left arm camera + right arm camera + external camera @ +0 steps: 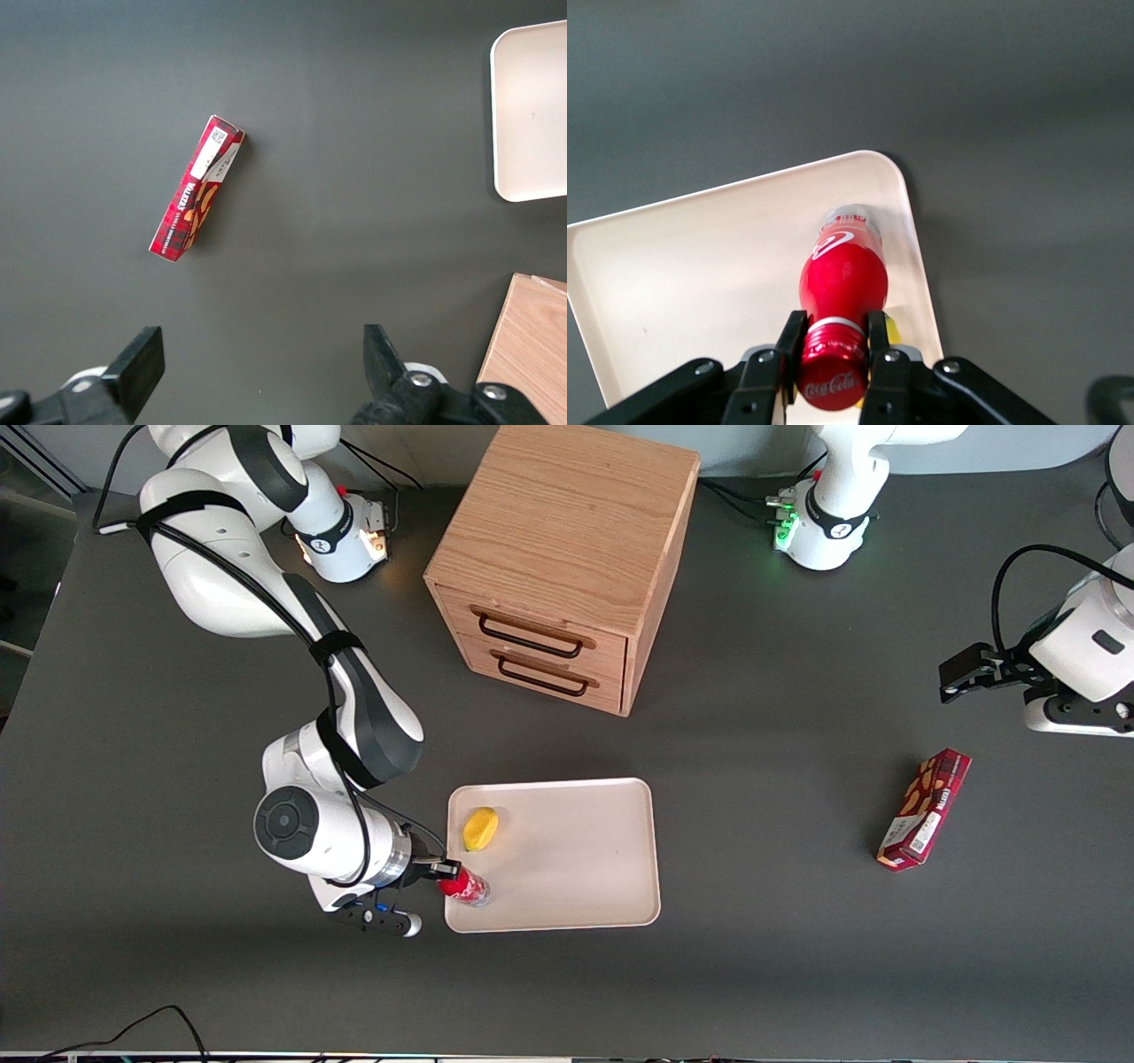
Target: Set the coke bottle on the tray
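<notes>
The coke bottle [464,886] is small and red with a red cap and clear base. It lies tilted over the cream-beige tray [576,850], at the tray's corner nearest the front camera on the working arm's side. My gripper [446,871] is shut on the bottle's neck and cap. In the right wrist view the two fingers [790,347] clamp the cap of the bottle [842,279], whose clear base points down at the tray [700,266]. I cannot tell whether the base touches the tray.
A yellow fruit [481,828] lies on the tray, a little farther from the front camera than the bottle. A wooden drawer cabinet [563,558] stands farther back. A red snack box [924,808] lies toward the parked arm's end, also in the left wrist view [197,187].
</notes>
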You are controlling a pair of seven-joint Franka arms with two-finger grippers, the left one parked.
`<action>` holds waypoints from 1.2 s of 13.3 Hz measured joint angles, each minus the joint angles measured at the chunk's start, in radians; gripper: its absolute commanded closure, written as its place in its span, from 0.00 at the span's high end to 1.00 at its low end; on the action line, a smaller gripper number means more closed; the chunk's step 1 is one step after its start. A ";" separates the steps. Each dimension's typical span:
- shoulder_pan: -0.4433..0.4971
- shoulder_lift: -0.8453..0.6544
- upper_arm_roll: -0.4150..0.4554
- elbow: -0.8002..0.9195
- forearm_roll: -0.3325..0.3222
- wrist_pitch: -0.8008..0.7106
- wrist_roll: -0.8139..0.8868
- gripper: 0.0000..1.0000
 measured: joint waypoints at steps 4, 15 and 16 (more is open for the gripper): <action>0.003 0.004 -0.001 0.014 0.000 0.004 0.007 1.00; -0.183 -0.505 -0.003 -0.154 -0.005 -0.239 -0.168 1.00; -0.207 -0.583 -0.003 -0.242 -0.005 -0.240 -0.181 1.00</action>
